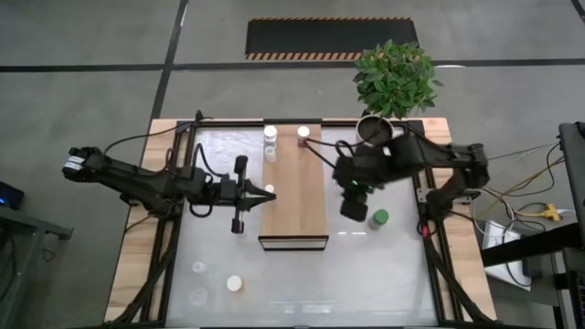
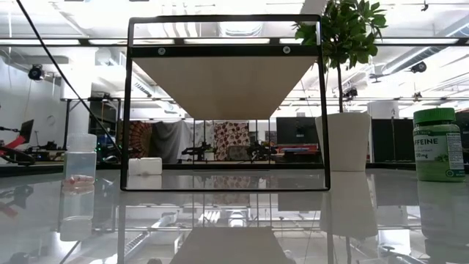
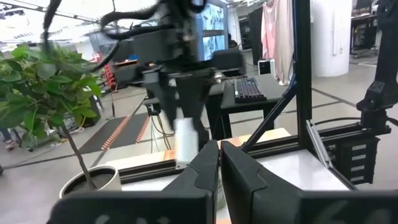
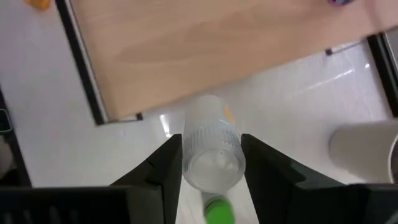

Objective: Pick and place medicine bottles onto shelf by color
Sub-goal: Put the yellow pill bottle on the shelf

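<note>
Bottles are only partly sorted, we think. From high up we see the shelf (image 1: 293, 187) lying in the middle of the table (image 1: 393, 274). Near its far end stand a white-capped bottle (image 1: 271, 133) and a maroon bottle (image 1: 303, 135), and one white cap (image 1: 268, 191) shows by its left edge. Two more bottles (image 1: 234, 283) wait near the front on the left, and a green-topped bottle (image 1: 378, 217) stands to the right of the shelf. Our left gripper (image 1: 239, 194) hangs just left of the shelf. Our right gripper (image 1: 353, 206) hangs just right of it, near the green-topped bottle.

From table height we see the shelf's dark frame (image 2: 227, 103), a clear bottle (image 2: 79, 158) on the left and the green-topped one (image 2: 438, 144) on the right. No gripper shows here.

Our left wrist camera shows its fingers (image 3: 249, 180) pressed close together, holding nothing we can see.

Our right wrist camera shows its fingers (image 4: 163, 163) pinching a white bottle (image 4: 211, 152) above the table, just beside the shelf's edge. The green cap (image 4: 218, 210) sits below.

So this bottle must go onto the shelf, and the others are left to do.
</note>
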`<control>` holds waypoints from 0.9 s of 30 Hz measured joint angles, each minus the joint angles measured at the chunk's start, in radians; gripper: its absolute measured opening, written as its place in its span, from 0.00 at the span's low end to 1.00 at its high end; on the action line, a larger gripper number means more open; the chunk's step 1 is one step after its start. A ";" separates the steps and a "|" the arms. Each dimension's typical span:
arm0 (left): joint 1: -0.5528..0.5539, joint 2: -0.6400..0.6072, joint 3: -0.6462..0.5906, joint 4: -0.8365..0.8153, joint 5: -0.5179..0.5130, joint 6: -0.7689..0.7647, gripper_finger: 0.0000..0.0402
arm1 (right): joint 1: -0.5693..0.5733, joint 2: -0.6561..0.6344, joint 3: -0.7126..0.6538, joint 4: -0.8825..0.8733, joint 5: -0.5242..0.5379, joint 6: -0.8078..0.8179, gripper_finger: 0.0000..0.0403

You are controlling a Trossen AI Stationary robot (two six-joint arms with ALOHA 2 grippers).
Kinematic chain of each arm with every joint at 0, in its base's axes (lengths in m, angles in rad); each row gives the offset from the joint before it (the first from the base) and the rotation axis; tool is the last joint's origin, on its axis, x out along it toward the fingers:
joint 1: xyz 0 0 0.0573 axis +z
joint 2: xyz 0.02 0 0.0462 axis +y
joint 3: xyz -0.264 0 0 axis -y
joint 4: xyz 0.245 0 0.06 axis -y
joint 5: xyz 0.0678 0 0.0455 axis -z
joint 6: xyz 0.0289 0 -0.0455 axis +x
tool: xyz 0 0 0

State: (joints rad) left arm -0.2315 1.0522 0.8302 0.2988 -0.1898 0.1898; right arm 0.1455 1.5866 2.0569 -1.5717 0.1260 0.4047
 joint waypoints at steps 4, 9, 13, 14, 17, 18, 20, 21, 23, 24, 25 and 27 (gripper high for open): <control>-0.006 -0.010 -0.038 0.041 0.000 0.000 0.00 | -0.071 0.068 0.063 0.000 -0.030 -0.102 0.34; -0.006 -0.023 -0.059 0.060 0.000 0.000 0.00 | -0.135 0.139 0.134 0.002 -0.080 -0.197 0.34; -0.006 -0.023 -0.073 0.060 0.000 0.008 0.00 | -0.170 0.179 0.159 0.001 -0.082 -0.234 0.34; -0.006 -0.023 -0.079 0.061 0.000 0.008 0.00 | -0.176 0.187 0.163 0.000 -0.082 -0.239 0.34; -0.008 -0.028 -0.105 0.078 -0.024 0.004 0.00 | -0.192 0.206 0.167 0.002 -0.082 -0.247 0.34; -0.008 -0.033 -0.114 0.086 -0.029 0.007 0.00 | -0.196 0.211 0.167 0.002 -0.082 -0.247 0.34; -0.008 -0.048 -0.118 0.086 -0.031 0.008 0.00 | -0.203 0.219 0.167 0.001 -0.083 -0.248 0.34; -0.008 -0.057 -0.119 0.085 -0.031 0.008 0.00 | -0.204 0.224 0.167 0.002 -0.083 -0.249 0.34; -0.011 -0.073 -0.126 0.087 -0.033 0.009 0.00 | -0.207 0.226 0.167 0.003 -0.082 -0.249 0.34; -0.013 -0.076 -0.132 0.086 -0.034 0.010 0.00 | -0.208 0.226 0.165 0.008 -0.082 -0.249 0.34; -0.013 -0.077 -0.136 0.085 -0.034 0.010 0.00 | -0.208 0.228 0.164 0.015 -0.083 -0.249 0.34; -0.014 -0.081 -0.148 0.082 -0.034 0.010 0.00 | -0.208 0.229 0.164 0.017 -0.083 -0.248 0.34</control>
State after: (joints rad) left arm -0.2451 0.9708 0.6821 0.3806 -0.2234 0.2001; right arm -0.0628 1.8160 2.2211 -1.5547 0.0433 0.1562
